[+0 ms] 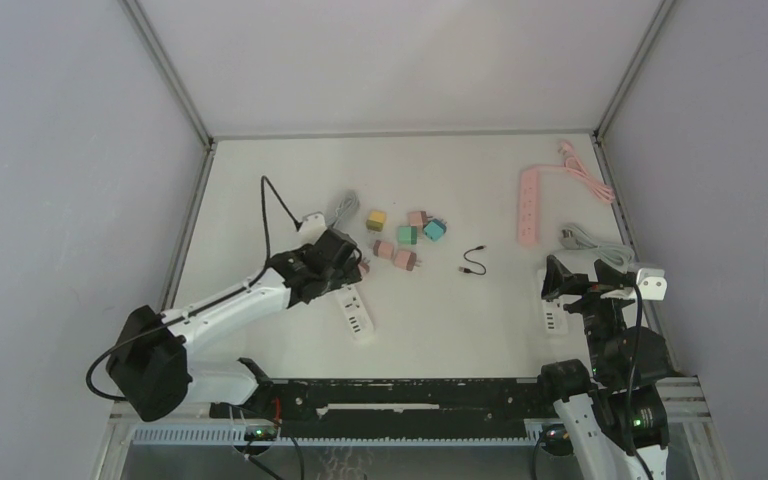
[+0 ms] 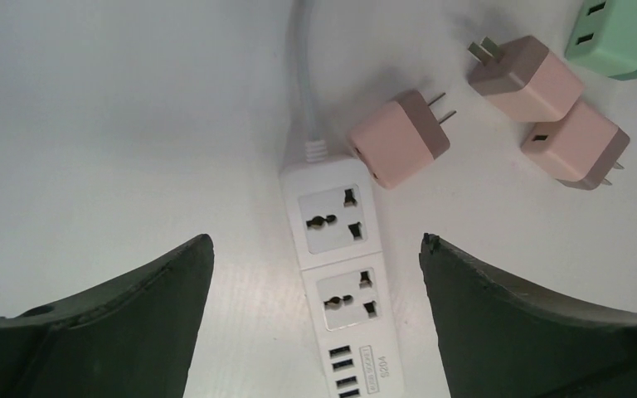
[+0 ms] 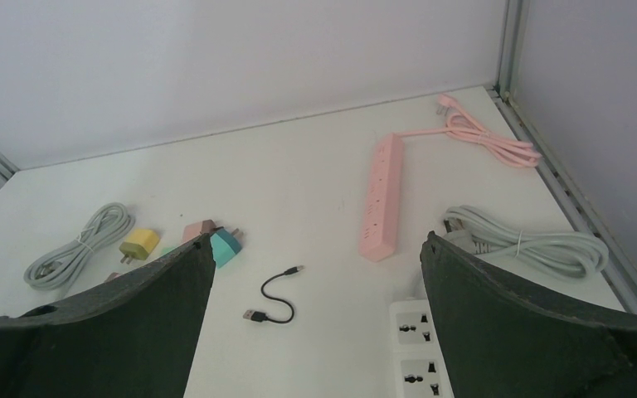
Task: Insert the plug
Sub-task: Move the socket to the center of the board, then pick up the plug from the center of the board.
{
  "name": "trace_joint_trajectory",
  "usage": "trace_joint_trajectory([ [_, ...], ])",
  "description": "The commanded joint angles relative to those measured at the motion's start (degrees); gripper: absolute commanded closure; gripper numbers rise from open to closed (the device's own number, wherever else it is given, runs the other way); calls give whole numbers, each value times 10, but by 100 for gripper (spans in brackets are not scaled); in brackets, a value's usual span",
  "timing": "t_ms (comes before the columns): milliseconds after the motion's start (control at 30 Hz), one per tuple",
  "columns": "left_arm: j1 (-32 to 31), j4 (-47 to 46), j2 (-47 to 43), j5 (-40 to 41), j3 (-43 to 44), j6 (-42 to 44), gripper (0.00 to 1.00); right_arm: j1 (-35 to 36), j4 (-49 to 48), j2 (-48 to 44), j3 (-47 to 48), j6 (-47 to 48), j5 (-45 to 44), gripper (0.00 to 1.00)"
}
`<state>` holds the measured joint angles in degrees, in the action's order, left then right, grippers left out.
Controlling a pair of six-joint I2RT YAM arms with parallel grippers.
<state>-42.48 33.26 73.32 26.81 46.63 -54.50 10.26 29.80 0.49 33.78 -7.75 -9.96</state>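
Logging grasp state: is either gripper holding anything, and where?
Nothing is held. The left gripper is open above the white strip; the right gripper is open too.

A power strip (image 1: 355, 315) lies toward the left near part of the table (image 1: 430, 170), with a cluster of adapters (image 1: 405, 238) behind it to the right. A short cable (image 1: 473, 262) sits mid-table. A second strip (image 1: 529, 205) lies near the far right corner. Before it, along the right edge, is a coiled cord (image 1: 590, 240), and nearer still a third strip (image 1: 555, 318).
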Motion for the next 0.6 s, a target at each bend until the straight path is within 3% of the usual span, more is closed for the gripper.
trace_joint_trajectory([
  [0, -1, -15, -19, 56, 43, 164, 2, 3, -11, -48, -1, 10, 7, 0],
  [100, -1, -50, -16, 18, 57, 247, 1, 4, -11, -47, -1, 10, 14, 0],
  [300, 2, -57, 52, -28, 131, 333, 0, 4, -11, -49, -1, 11, 11, 0],
  [567, 37, -36, 166, -124, 211, 388, 3, 4, -14, -42, -3, 12, 18, 0],
])
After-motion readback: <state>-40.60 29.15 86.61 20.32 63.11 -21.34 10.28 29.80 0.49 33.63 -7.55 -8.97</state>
